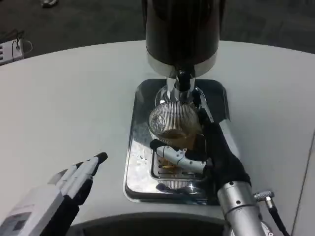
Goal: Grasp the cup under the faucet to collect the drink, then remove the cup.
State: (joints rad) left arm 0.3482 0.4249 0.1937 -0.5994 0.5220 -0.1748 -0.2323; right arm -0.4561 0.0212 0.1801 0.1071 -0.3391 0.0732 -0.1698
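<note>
A clear ribbed glass cup [173, 120] with brown drink in its bottom stands on the shiny metal drip tray [139, 162], right under the black faucet [182, 78] of the dark dispenser [181, 29]. My right hand [209, 152] reaches around the cup from the right and front, its fingers [172, 153] still spread open and its thumb across the near side of the glass. My left hand [74, 179] hovers over the white table at the lower left, fingers stretched out together and holding nothing.
The round white table [74, 98] stretches wide on both sides of the tray. A white power strip [11, 50] lies at the far left edge. Dark floor lies beyond the table's far rim.
</note>
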